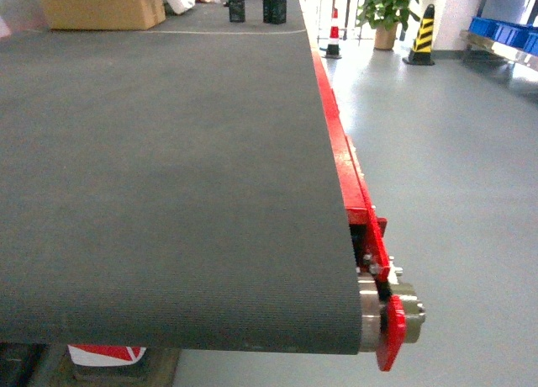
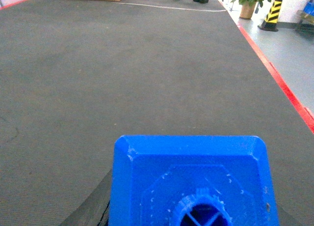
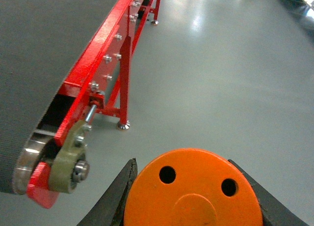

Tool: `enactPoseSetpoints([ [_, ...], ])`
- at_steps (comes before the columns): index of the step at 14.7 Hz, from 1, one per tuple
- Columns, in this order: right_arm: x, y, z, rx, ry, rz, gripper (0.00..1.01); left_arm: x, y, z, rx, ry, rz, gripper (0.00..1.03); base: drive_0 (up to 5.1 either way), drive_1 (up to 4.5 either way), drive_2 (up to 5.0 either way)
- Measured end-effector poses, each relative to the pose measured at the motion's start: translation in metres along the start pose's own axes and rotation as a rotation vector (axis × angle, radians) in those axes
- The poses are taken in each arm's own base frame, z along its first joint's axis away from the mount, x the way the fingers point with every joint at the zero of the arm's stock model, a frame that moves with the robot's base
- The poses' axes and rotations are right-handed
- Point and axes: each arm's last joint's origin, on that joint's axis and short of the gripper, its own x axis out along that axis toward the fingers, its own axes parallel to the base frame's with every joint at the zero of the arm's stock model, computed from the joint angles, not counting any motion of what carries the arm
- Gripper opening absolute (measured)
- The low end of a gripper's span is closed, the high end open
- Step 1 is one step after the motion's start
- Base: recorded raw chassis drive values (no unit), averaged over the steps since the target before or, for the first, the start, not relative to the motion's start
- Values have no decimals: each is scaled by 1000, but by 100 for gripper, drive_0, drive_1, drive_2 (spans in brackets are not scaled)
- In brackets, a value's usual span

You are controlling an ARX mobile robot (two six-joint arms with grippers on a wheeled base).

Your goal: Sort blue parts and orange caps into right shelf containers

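In the left wrist view a bright blue part (image 2: 191, 179) with a round stud fills the bottom, held over the dark conveyor belt (image 2: 137, 73). My left gripper (image 2: 194, 209) is shut on it, and only one dark finger (image 2: 91, 213) shows. In the right wrist view an orange cap (image 3: 194, 191) with two dark holes in its flat top sits between the black fingers (image 3: 117, 194) of my right gripper (image 3: 194, 199), above the grey floor. Blue shelf containers (image 1: 507, 31) stand far off at the top right. Neither gripper shows in the head view.
The belt (image 1: 168, 168) has a red side frame (image 1: 340, 143) and an end roller (image 1: 391, 311) at its near right corner. A cardboard box (image 1: 99, 4) and black objects (image 1: 273, 6) sit at its far end. A striped cone (image 1: 423, 35) and a potted plant (image 1: 387, 8) stand on the floor.
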Motion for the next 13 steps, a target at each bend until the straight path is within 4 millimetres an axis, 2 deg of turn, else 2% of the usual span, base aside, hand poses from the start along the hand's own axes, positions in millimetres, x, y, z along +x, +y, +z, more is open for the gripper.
enactPoseSetpoints([
  [13,0,0,0,0,0,0,44,0,0,0,0,1,0,44,499,-239,-239],
])
